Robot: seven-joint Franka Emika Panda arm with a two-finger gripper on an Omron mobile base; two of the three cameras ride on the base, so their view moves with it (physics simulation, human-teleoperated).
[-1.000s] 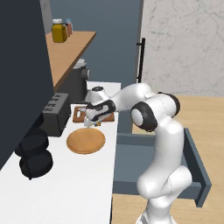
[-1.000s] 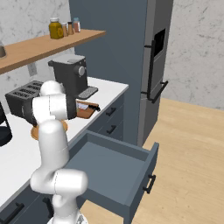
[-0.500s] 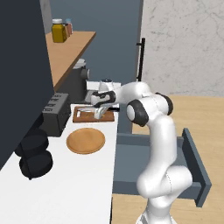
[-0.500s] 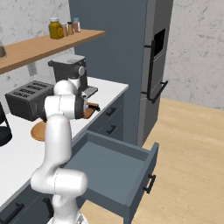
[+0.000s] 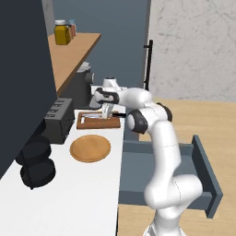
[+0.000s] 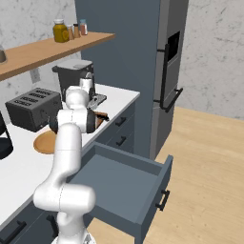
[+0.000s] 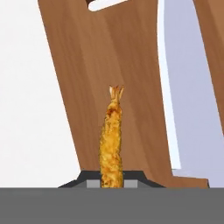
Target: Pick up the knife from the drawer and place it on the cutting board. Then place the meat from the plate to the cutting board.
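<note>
My gripper [image 5: 107, 111] hangs over the reddish-brown cutting board [image 5: 98, 122], shut on the meat [image 7: 111, 140], an orange-brown crumbed piece that points away from the fingertips [image 7: 89, 178] toward the board [image 7: 109, 61]. I cannot tell whether the meat touches the wood. The knife lies on the board, its pale blade [image 7: 183, 87] beside the meat and its dark handle [image 6: 103, 116] over the board's edge. The round tan plate [image 5: 90, 148] sits bare on the counter just in front of the board. The blue-grey drawer [image 5: 184, 159] stands pulled out below the counter.
A black toaster [image 5: 59, 120] stands left of the board and a coffee machine [image 5: 84, 85] behind it, and a black kettle [image 5: 34, 163] sits nearer on the counter. A wooden shelf with jars [image 5: 62, 34] runs overhead. The open drawer [image 6: 124, 178] juts into the floor space.
The arm has swung from the plate's far edge out over the cutting board, carrying the meat with it. The plate now lies bare.
</note>
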